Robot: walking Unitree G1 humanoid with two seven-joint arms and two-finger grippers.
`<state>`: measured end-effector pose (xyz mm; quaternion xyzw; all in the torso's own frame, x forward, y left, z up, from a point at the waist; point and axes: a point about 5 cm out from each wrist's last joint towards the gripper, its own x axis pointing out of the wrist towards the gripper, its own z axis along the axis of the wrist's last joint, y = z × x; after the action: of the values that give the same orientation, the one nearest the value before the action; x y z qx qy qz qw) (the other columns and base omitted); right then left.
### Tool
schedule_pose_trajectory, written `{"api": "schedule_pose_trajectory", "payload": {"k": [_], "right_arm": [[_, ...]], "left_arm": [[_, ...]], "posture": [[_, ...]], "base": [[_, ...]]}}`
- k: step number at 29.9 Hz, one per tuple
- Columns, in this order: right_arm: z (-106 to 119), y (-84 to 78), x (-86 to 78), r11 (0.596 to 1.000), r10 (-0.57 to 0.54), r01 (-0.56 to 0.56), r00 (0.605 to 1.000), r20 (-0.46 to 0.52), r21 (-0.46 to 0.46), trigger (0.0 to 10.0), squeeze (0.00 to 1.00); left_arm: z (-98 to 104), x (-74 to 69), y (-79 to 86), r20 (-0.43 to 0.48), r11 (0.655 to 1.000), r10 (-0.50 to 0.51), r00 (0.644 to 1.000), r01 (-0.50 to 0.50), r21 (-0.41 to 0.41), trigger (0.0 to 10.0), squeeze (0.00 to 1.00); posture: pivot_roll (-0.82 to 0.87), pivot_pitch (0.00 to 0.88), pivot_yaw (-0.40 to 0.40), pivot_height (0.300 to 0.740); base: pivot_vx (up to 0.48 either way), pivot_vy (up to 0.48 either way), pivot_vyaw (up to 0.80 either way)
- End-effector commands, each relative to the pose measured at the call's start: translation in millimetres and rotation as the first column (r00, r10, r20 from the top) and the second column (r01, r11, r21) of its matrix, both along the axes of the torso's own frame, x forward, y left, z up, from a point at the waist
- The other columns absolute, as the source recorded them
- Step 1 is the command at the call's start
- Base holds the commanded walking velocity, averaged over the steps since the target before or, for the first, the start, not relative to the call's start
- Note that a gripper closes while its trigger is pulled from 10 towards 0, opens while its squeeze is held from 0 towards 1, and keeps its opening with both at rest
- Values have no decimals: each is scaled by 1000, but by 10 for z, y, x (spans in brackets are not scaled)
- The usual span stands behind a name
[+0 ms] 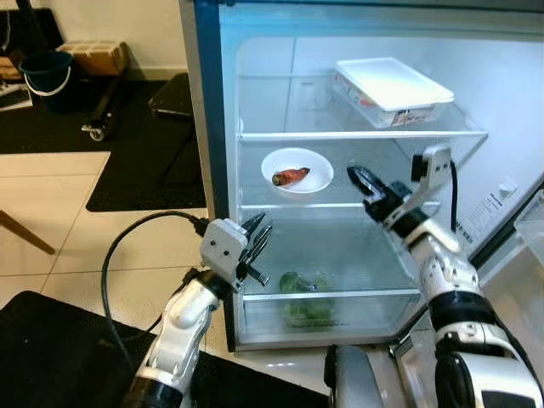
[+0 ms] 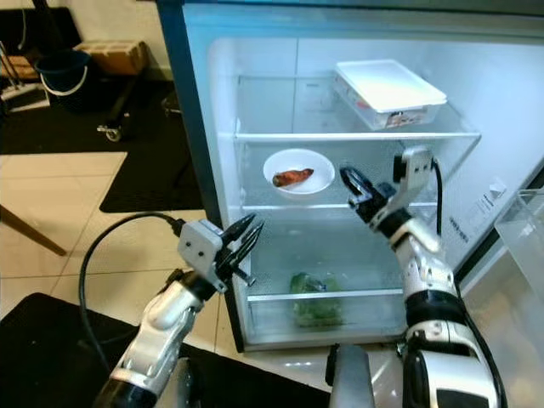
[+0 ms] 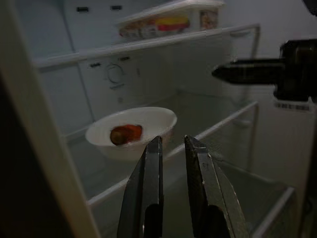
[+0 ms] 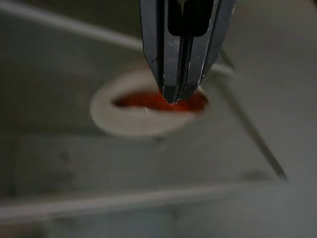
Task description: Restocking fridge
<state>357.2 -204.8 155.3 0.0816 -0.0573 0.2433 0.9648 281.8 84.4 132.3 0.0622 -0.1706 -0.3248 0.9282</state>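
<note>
- The fridge (image 1: 212, 127) stands open, door swung off to the robot's right, shelves lit and in plain sight
- Up on the top glass shelf (image 1: 280, 134) sits a white lidded container (image 1: 391, 89), toward the right-hand side
- Middle shelf (image 1: 340, 205): a white bowl (image 1: 297, 169) on the left half, with an orange-red piece of food (image 1: 291, 177) lying inside it
- Down in the clear bottom drawer (image 1: 340, 310) there are leafy greens (image 1: 306, 297), seen through the front wall
- The right gripper (image 1: 357, 181) is reaching into the middle compartment, tips just right of the bowl and apart from it, at about the bowl's height
- In the right wrist view its fingers (image 4: 171, 59) are pressed together with nothing between them, pointing at the bowl and the red food
- The left gripper (image 1: 258, 234) hangs at the fridge's left front edge, outside the compartments, at about the level of the middle shelf
- Its fingers (image 3: 148, 188) stand slightly parted, a narrow gap showing in the left wrist view, and they hold nothing
- Along those fingers the bowl lies straight ahead on its shelf, and the other arm's black tip juts in from the side
- Off to the robot's left, on dark mats over pale tiles, a blue bucket (image 1: 47, 72) stands beside a cardboard box (image 1: 95, 56)
</note>
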Motion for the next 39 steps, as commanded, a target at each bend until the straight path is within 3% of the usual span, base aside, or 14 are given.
{"api": "schedule_pose_trajectory", "payload": {"k": [1,6,9,11,14,17,21,29,34,36,38,39], "right_arm": [[-78,-1,-18,998,-22,22,1000,-14,-53,10000,0],[-256,12,-56,987,-68,60,996,-52,-149,10000,0],[-567,-30,-169,941,-219,184,971,-95,-285,10000,0],[-567,-30,-169,941,-219,184,971,-95,-285,10000,0],[-834,-42,-279,942,-239,171,945,-222,-288,10000,0],[-910,-37,-314,944,-237,160,936,-259,-288,10000,0],[-1241,-101,-502,951,-283,196,863,-418,-239,10000,0],[-1504,-110,-703,936,-329,205,801,-500,-288,10000,0],[-1612,-101,-797,930,-342,197,773,-534,-310,10000,0],[-1612,-101,-797,930,-342,197,773,-534,-310,10000,0],[-1646,-92,-821,923,-353,191,763,-542,-333,10000,0],[-1646,-92,-821,923,-353,191,763,-542,-333,10000,0]], "left_arm": [[-46,8,3,-10,1000,-11,1000,11,8,10000,0],[-75,13,10,-17,1000,-10,1000,10,10,10000,0],[-173,7,71,-47,1000,16,999,-15,6,10000,0],[-173,7,71,-47,1000,16,999,-15,6,10000,0],[-265,-4,130,-73,999,37,997,-37,2,10000,0],[-296,-9,145,-78,999,40,996,-40,4,10000,0],[-389,-40,182,-103,999,50,993,-50,4,10000,0],[-486,-69,169,-137,999,35,990,-33,19,10000,0],[-800,-181,196,-254,996,21,967,2,87,10000,0],[-800,-181,196,-254,996,21,967,2,87,10000,0],[-1066,-295,296,-356,990,62,933,-13,139,10000,0],[-1066,-295,296,-356,990,62,933,-13,139,10000,0]], "posture": [[-30,0,-17,431],[-30,0,-19,431],[-27,0,-19,431],[-27,0,-19,431],[-28,0,-22,431],[-26,0,-24,431],[-26,0,-27,431],[-23,0,-25,456],[-26,0,-22,476],[-26,0,-22,476],[-27,0,-18,476],[-27,0,-18,476]], "base": [[0,0,0],[0,0,0],[0,0,0],[0,0,0],[0,0,0],[0,0,0],[0,0,0],[0,0,0],[0,0,0],[0,0,0],[0,0,0],[0,0,0]]}}
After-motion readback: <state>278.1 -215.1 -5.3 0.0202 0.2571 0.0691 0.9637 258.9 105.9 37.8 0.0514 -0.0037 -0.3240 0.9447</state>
